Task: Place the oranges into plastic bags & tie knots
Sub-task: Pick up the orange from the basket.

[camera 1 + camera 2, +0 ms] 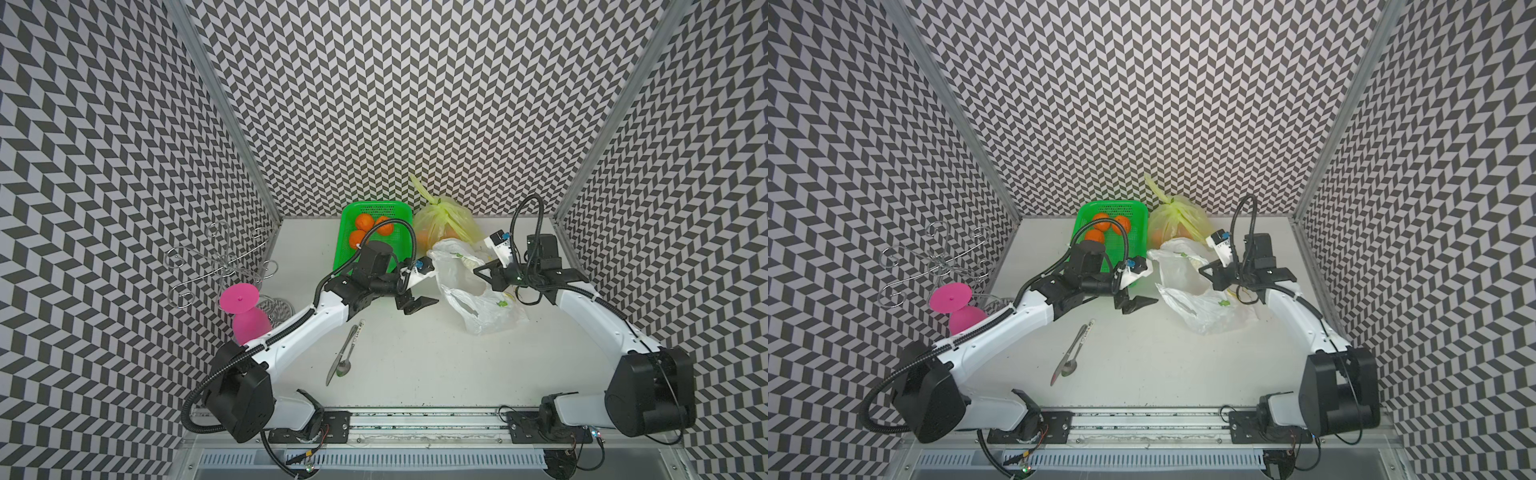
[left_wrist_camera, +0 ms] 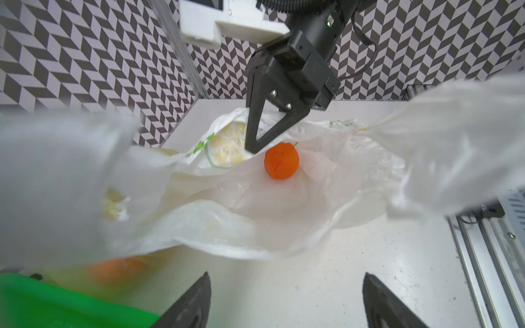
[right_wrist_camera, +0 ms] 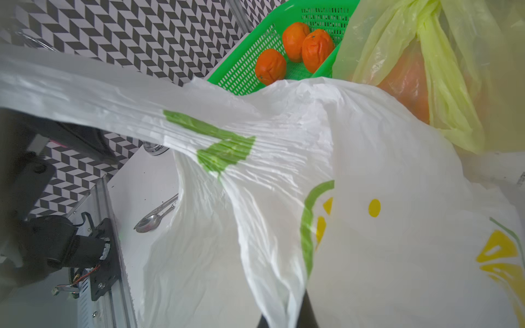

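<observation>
White table (image 1: pixel 415 365) under chevron walls (image 1: pixel 415 104) holds a white bag (image 1: pixel 482 309) whose rim the right gripper (image 1: pixel 478 271) pinches, one orange (image 2: pixel 281 161) inside, while the left gripper (image 1: pixel 419 306) gapes empty nearby.

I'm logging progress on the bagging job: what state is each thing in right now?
Translucent yellow-green plastic bag: knotted shut, oranges inside.
Translucent white lemon-print plastic bag: untied, mouth held open, one round orange inside.
Green mesh plastic basket: holds three oranges.
Left tool: open, empty.
Right tool: shut on the white bag's rim.
Metal spoon and knife: lying flat.
</observation>
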Robot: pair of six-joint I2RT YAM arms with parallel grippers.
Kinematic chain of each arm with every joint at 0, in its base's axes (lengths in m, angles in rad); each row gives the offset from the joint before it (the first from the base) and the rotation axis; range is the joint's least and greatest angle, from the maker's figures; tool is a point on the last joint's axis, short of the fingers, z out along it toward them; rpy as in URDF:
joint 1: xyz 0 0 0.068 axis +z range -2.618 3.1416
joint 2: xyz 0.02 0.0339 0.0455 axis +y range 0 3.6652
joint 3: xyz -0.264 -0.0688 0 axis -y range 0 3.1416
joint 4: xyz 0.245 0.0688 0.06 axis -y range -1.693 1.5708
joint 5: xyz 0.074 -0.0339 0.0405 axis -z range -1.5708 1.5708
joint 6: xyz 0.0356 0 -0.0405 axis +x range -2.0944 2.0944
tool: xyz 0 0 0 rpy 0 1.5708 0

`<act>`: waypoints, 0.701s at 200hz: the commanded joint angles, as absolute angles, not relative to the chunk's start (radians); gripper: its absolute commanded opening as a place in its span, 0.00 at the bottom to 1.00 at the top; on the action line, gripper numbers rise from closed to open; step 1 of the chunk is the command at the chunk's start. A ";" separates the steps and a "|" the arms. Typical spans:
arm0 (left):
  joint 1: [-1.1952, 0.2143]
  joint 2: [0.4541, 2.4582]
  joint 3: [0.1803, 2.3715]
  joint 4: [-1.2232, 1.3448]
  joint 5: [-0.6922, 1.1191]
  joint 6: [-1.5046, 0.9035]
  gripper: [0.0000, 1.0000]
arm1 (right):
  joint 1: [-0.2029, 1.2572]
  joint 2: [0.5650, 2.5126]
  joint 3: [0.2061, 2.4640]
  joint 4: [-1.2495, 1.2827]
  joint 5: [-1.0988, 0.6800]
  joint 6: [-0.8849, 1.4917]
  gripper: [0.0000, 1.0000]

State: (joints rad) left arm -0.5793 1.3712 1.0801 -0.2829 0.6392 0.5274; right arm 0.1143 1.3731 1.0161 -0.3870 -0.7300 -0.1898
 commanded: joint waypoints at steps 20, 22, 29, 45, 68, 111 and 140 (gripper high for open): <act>-0.379 1.319 1.082 -0.371 0.710 0.574 0.85 | 0.101 1.325 1.005 -0.324 -0.728 -0.175 0.00; -0.365 1.319 1.080 -0.356 0.696 0.561 0.85 | 0.101 1.325 1.006 -0.324 -0.730 -0.174 0.00; -0.326 1.327 1.071 -0.297 0.633 0.531 0.86 | 0.101 1.321 1.006 -0.322 -0.735 -0.176 0.00; -0.281 1.393 1.077 -0.182 0.391 0.505 0.86 | 0.101 1.319 1.006 -0.324 -0.743 -0.179 0.00; -0.231 1.564 1.176 -0.151 0.158 0.537 0.87 | 0.101 1.310 1.002 -0.323 -0.749 -0.182 0.00; -0.202 1.865 1.416 -0.188 0.000 0.613 0.90 | 0.100 1.299 0.993 -0.318 -0.750 -0.192 0.00; -0.204 2.032 1.563 -0.230 -0.073 0.655 0.91 | 0.101 1.297 0.993 -0.321 -0.752 -0.199 0.00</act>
